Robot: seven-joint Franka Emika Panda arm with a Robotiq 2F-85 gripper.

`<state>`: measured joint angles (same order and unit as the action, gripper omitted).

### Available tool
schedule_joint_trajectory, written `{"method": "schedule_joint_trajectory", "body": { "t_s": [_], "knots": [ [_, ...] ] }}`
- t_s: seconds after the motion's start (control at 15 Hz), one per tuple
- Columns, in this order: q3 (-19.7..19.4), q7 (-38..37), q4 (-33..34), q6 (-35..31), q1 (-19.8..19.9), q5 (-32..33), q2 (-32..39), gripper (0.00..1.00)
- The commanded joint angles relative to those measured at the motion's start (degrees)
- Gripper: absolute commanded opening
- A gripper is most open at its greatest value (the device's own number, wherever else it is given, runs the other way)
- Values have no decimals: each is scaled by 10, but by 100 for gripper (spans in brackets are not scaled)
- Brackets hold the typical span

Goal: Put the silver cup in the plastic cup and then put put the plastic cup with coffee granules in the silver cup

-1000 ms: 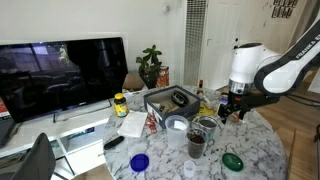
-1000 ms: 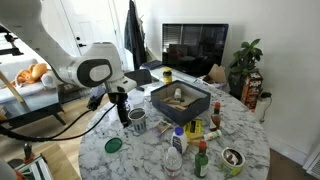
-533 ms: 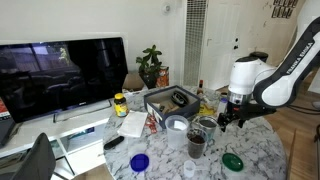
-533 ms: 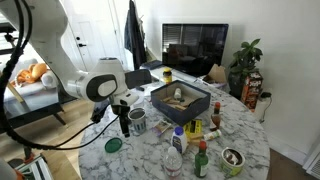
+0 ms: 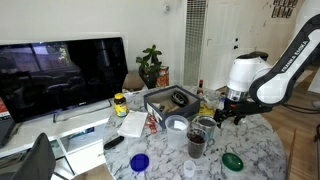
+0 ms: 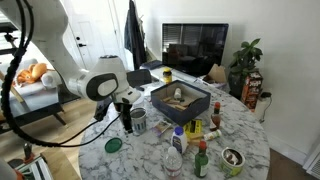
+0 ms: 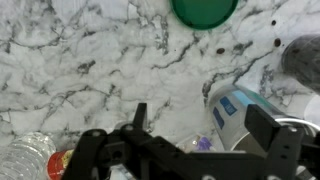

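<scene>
The silver cup (image 5: 205,125) stands upright on the marble table, also in an exterior view (image 6: 138,120). In the wrist view it shows a blue label (image 7: 235,108) just inside my right finger. My gripper (image 5: 222,113) (image 6: 125,116) (image 7: 200,125) is open and empty, low beside the cup, its jaws wide apart. The plastic cup (image 5: 176,124) with the pale rim stands beside the silver cup. The dark plastic cup with coffee granules (image 5: 197,146) stands in front of both, toward the table's near edge.
A green lid (image 5: 232,160) (image 6: 113,145) (image 7: 205,10) lies on the marble table (image 5: 165,160) near the gripper. A blue lid (image 5: 139,161) lies farther off. A dark tray (image 5: 168,100) (image 6: 180,98), sauce bottles (image 6: 200,160) and a TV (image 5: 60,75) are around.
The arm has come down. The gripper has stayed open. The cups have not moved.
</scene>
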<state>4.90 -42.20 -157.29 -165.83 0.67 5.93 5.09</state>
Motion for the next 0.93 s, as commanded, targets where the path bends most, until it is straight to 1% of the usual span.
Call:
{"method": "schedule_joint_trajectory", "body": {
  "t_s": [0.0,0.2,0.27,0.33,0.53,0.6,0.73,0.87],
  "knots": [
    [-18,44,1,-35,-16,-46,1,100],
    [-14,91,-4,-39,-17,-88,-1,100],
    [-17,98,-3,-10,-18,-95,-4,100],
    [-22,103,-4,5,-18,-96,-4,100],
    [-32,111,2,43,-17,-98,-7,100],
    [-38,106,-1,47,-18,-90,-13,100],
    [-37,118,-5,37,-16,-101,-23,100],
    [-32,135,-5,13,-14,-130,-25,100]
  ]
}}
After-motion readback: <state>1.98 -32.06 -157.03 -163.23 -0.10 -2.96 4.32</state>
